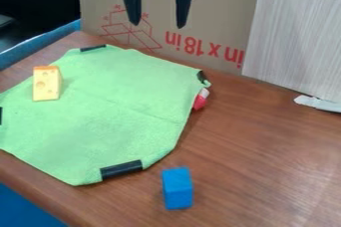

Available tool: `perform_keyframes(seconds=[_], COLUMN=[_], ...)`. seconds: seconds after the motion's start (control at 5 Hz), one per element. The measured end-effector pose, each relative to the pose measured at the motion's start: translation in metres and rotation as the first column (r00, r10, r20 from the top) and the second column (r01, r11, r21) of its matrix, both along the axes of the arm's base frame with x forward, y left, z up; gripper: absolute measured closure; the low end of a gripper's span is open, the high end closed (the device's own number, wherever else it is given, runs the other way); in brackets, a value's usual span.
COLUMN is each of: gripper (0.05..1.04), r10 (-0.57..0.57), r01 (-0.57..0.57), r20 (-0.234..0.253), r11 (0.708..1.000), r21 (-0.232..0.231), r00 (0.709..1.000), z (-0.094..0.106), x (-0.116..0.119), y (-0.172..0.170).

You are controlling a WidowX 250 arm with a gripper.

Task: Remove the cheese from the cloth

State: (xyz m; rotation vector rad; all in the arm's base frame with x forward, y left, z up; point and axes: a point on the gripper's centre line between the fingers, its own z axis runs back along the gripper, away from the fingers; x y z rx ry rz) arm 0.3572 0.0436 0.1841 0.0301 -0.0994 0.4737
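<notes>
Yellow cheese [47,84] on green cloth [100,116] — black gripper [158,23] above cardboard's foot, jaws wide apart — blue block [177,188] beside cloth.

1 blue block [178,189] sits on the brown table [256,166], cardboard [223,17] standing behind.

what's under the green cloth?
Part of a red-and-white object pokes out at the cloth's right edge; the rest looks covered. Presumably wooden table beneath; anything else under there is hidden.

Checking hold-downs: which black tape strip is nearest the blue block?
The strip on the near edge of the green cloth; the others sit at its far, right and left edges.
</notes>
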Motion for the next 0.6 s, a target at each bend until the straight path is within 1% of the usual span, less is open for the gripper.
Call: perform_keyframes(seconds=[0.2,0.4,0.6], gripper=[0.084,0.084,0.084], r10=[-0.005,0.015,0.077], r01=[0.004,-0.019,-0.074], r20=[-0.033,-0.043,0.027], r11=[1.000,0.996,0.994], r21=[-0.011,-0.085,-0.080], r00=[0.999,0.999,0.997], z=[-0.012,-0.020,-0.020], x=[0.001,-0.009,-0.021], y=[-0.001,0.035,0.078])
